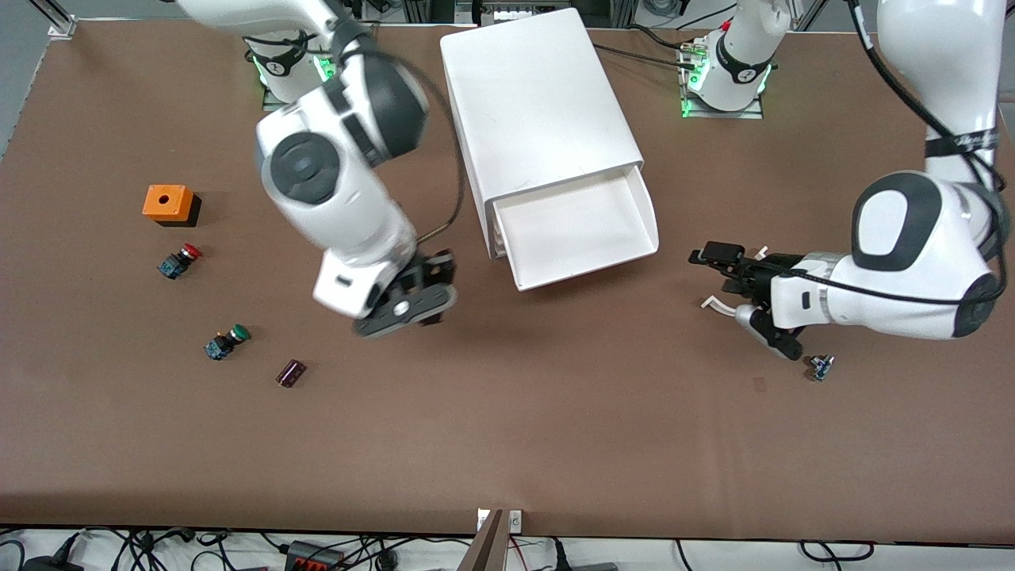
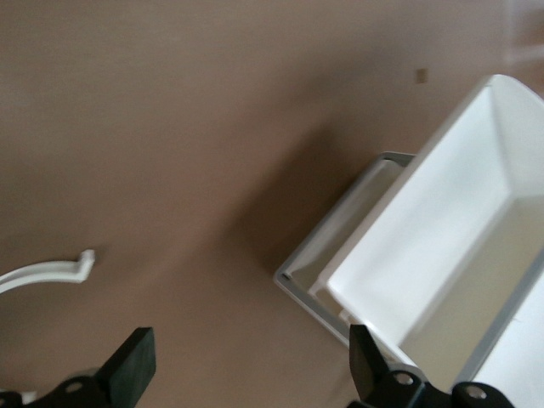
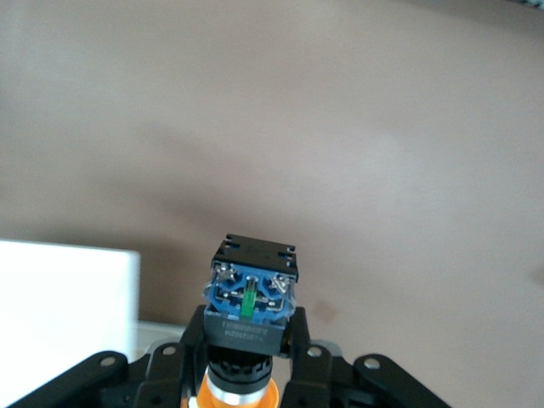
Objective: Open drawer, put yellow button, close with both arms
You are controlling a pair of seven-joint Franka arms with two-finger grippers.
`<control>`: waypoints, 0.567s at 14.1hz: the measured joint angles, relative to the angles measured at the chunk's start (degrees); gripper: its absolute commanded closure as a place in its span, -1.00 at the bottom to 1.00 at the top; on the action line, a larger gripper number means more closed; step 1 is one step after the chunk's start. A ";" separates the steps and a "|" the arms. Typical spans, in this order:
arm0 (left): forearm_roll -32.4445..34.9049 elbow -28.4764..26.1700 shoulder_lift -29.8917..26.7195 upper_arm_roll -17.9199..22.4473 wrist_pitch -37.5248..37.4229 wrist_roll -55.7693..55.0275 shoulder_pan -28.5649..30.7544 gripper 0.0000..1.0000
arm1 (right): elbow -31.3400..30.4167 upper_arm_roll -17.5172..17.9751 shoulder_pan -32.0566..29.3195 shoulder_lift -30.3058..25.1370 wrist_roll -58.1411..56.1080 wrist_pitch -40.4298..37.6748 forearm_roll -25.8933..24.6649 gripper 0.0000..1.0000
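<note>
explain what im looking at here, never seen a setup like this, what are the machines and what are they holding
These are two white robot arms at a brown table. The wide picture looks down from a high camera facing them; the other two come from cameras on the arms' wrists.

In the middle stands a white cabinet with its top drawer pulled out. The left gripper is beside the drawer, toward the left arm's end of the table, its jaws open and holding nothing. The right gripper has its jaws shut on the yellow button, a small switch with a blue base.

Also on the table: an orange box, a red-capped button, a green-capped button, a small dark cylinder and a small blue part.
</note>
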 measured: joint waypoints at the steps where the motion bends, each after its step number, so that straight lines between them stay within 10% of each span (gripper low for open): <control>1: 4.48 1.31 -0.09 -0.11 0.00 -3.08 -0.07 -1.00 | 0.43 0.01 1.91 0.00 2.96 0.01 0.00 1.00; 8: 20.14 11.16 0.01 -0.17 1.06 -10.36 -0.90 -1.00 | 0.77 0.68 8.06 0.64 12.41 3.97 0.01 1.00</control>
